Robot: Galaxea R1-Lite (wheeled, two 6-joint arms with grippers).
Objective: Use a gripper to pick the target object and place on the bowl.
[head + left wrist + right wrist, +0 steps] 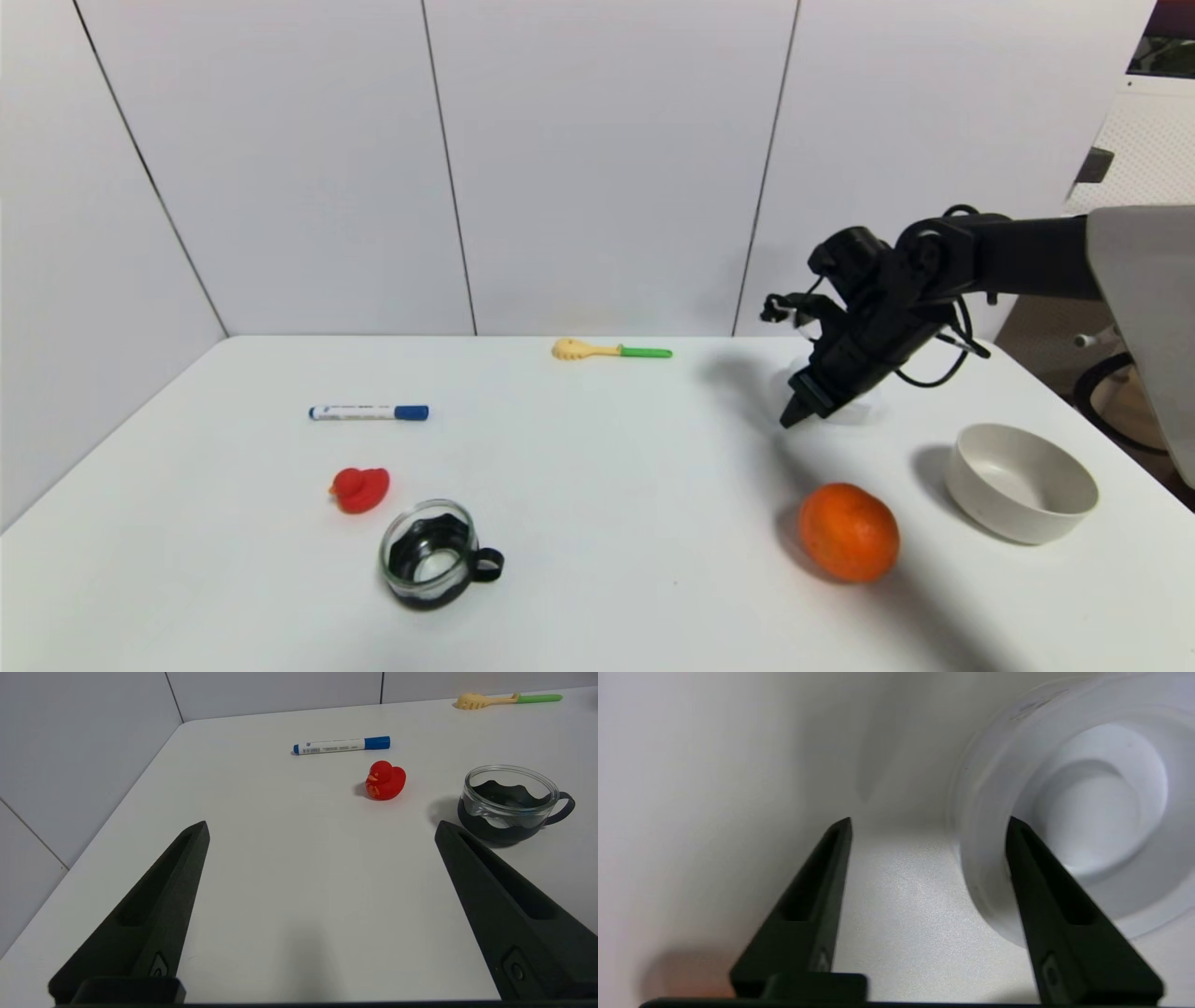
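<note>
The white disc (pixel 864 409) lies on the table at the far right, mostly hidden behind my right gripper (pixel 798 415) in the head view. In the right wrist view the disc (pixel 1087 812) shows its raised rim and recessed centre. My right gripper (pixel 930 821) is open and low over it. One finger (pixel 1045 891) stands over the disc's rim, the other (pixel 817 886) over bare table beside it. The off-white bowl (pixel 1022 481) stands empty, nearer to me and to the right of the disc. My left gripper (pixel 321 826) is open and empty over the table's left side.
An orange (pixel 848 532) lies left of the bowl, in front of the disc. A glass cup (pixel 431 553), a red duck (pixel 359 489) and a blue-capped marker (pixel 369 412) lie on the left. A yellow fork with a green handle (pixel 611 351) lies at the back.
</note>
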